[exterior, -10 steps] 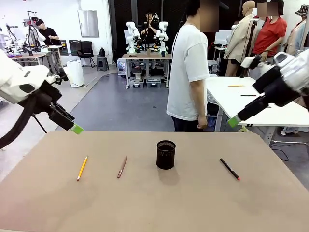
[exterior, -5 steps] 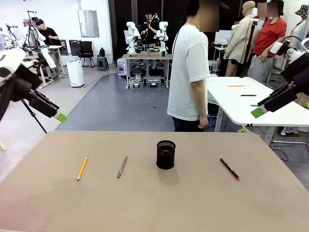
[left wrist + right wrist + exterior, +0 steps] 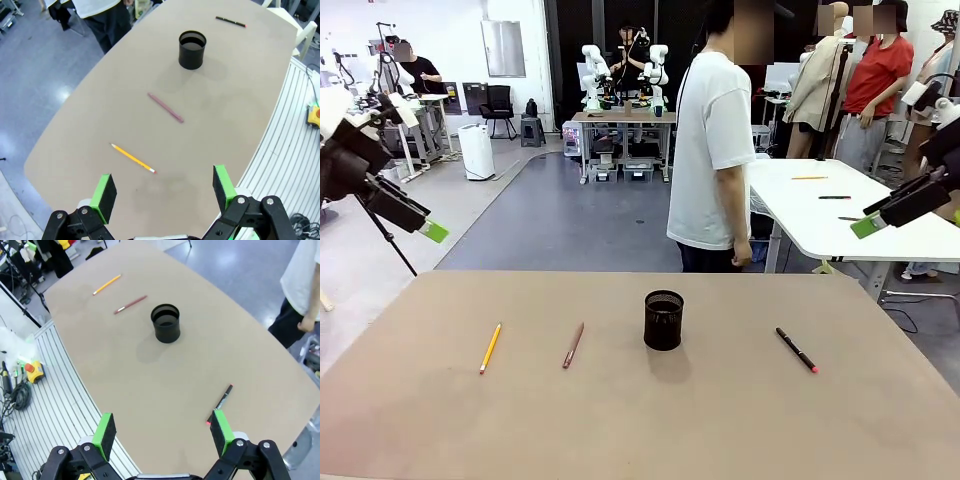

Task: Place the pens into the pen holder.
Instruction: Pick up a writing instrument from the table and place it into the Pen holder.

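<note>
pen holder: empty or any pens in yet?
Empty. The pen holder stands upright with nothing inside; yellow pencil, reddish-brown pen and black pen lie on the table.

A robotics lab: glossy grey floor (image 3: pixel 560 220), long white work surface (image 3: pixel 810 220) at two o'clock, yellow red-buttoned emergency-stop box (image 3: pixel 314 115).

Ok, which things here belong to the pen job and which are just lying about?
Job: yellow pencil, reddish-brown pen, black red-tipped pen, pen holder.

Lying about: spare pencil and spare black pen on the white table behind; yellow button box.
</note>
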Motion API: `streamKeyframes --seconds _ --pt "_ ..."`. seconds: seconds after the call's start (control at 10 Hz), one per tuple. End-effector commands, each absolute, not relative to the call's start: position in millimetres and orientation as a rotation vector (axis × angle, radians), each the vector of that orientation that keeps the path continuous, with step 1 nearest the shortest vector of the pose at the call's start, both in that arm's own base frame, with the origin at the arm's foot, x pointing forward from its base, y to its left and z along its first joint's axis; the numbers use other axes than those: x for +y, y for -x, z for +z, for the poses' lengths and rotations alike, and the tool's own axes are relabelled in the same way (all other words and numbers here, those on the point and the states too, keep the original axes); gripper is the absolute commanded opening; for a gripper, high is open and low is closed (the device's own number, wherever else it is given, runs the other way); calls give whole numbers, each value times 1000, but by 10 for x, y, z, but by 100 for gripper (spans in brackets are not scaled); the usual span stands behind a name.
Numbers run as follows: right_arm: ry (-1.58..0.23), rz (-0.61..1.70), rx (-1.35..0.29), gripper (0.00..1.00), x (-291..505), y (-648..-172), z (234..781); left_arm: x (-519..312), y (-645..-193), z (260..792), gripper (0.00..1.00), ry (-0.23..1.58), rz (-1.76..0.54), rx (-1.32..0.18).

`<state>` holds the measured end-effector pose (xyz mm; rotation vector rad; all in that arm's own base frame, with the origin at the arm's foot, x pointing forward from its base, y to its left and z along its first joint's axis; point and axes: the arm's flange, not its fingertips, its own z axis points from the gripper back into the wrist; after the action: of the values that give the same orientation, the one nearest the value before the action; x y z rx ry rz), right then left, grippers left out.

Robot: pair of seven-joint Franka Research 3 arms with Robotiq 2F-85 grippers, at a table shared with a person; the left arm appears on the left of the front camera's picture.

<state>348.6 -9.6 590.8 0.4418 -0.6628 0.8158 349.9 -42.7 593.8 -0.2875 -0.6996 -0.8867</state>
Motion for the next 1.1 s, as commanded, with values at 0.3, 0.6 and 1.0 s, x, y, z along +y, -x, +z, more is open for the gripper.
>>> streamKeyframes --seconds 0.3,0.6,1.0 --pt "-442 815 -663 100 -100 -3480 5915 -430 -3498 5937 100 288 -888 -699" --pt "-442 815 -663 100 -100 -3480 5915 -430 -3498 5937 100 288 -888 -699" --pt "-442 815 -663 100 -100 -3480 5915 -430 -3498 5937 100 288 -888 -699"
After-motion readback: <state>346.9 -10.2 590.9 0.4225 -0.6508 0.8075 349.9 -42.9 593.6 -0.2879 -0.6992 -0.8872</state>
